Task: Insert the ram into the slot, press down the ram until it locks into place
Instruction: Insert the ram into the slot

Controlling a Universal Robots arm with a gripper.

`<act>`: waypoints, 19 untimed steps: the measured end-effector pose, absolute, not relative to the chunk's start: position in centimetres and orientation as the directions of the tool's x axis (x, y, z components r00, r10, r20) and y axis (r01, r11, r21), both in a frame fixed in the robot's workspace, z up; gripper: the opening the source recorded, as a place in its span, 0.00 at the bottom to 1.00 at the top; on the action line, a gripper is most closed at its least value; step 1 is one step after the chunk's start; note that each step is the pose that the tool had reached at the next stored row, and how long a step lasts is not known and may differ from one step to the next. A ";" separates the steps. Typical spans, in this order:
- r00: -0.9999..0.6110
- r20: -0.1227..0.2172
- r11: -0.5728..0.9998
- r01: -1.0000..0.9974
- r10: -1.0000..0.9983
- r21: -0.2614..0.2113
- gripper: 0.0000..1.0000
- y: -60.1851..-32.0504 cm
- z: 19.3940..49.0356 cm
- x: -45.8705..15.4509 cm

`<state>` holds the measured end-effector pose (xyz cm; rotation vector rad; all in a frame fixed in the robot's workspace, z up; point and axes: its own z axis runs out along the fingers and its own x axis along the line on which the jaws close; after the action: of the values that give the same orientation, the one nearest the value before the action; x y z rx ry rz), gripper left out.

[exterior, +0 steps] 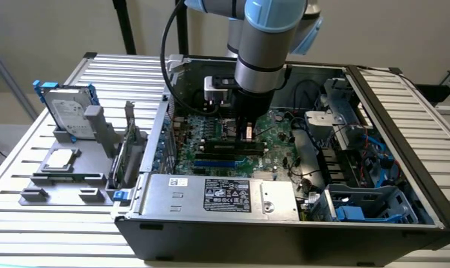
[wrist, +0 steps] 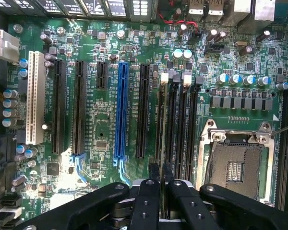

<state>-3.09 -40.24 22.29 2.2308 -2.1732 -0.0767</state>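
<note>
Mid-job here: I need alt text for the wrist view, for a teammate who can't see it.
The black end effector points down at a bank of long narrow black memory slots on a broad green motherboard. To one side of the bank lies a bright blue expansion slot, to the other a square metal-framed CPU socket.

No wording here is legible to you. The rating label (exterior: 226,195) on the silver power supply (exterior: 169,195) carries print and symbols too small to read. To the exterior view's left of the power supply, the hard drive (exterior: 67,111) wears an equally unreadable sticker (exterior: 63,106). White lettering (wrist: 130,111) on the motherboard (wrist: 98,112) cannot be read either.
</note>
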 end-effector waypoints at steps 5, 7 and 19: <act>0.026 -0.017 -0.027 -0.998 -1.000 0.053 0.13 -40.2 22.3 -3.1; 0.026 -0.016 -0.027 -0.998 -1.000 0.054 0.13 -40.2 22.2 -3.2; 0.025 -0.014 -0.026 -0.998 -1.000 0.057 0.21 -40.2 22.1 -3.2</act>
<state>-3.19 -40.24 22.09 2.2269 -2.1702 -0.0784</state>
